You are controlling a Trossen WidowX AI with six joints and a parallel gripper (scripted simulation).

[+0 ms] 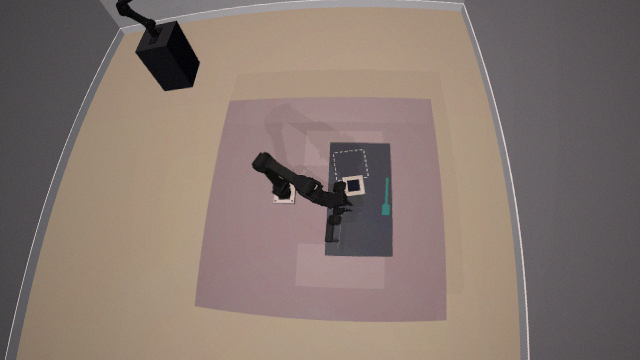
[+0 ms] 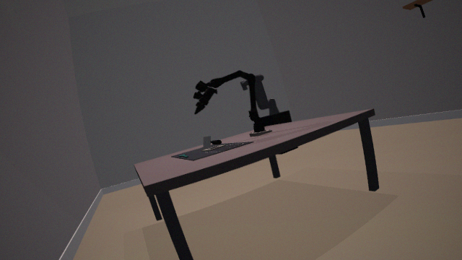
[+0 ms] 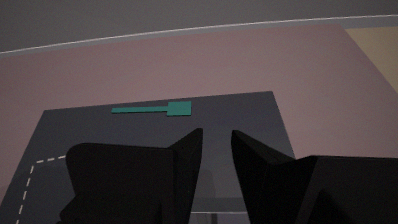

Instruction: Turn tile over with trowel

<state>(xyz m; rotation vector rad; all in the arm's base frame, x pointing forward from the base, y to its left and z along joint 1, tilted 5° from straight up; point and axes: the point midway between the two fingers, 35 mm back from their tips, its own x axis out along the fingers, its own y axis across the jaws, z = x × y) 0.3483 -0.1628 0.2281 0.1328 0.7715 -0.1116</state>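
My gripper (image 1: 351, 207) (image 2: 195, 113) (image 3: 216, 135) hangs high above the mat (image 1: 367, 240) (image 3: 240, 110), fingers partly apart and nothing between them. A teal tool (image 1: 386, 200) (image 2: 183, 156) (image 3: 178, 108), trowel-like with a thin handle and square blade, lies flat along the mat's far side from the arm base. The tile (image 1: 353, 185) (image 2: 214, 147), cream with a dark square showing on top, lies flat at the edge of the dashed outline (image 1: 364, 149) (image 3: 34, 162), mostly outside it. The wrist view does not show the tile; the fingers hide part of the mat there.
A dark block-like thing (image 1: 331, 233) (image 2: 216, 142) is at the mat's arm-side edge, beside an upright grey plate (image 2: 206, 141); whether they are one object is unclear. The arm's base (image 1: 284, 201) (image 2: 260, 133) stands on the pink table (image 1: 240, 280) (image 2: 170, 173).
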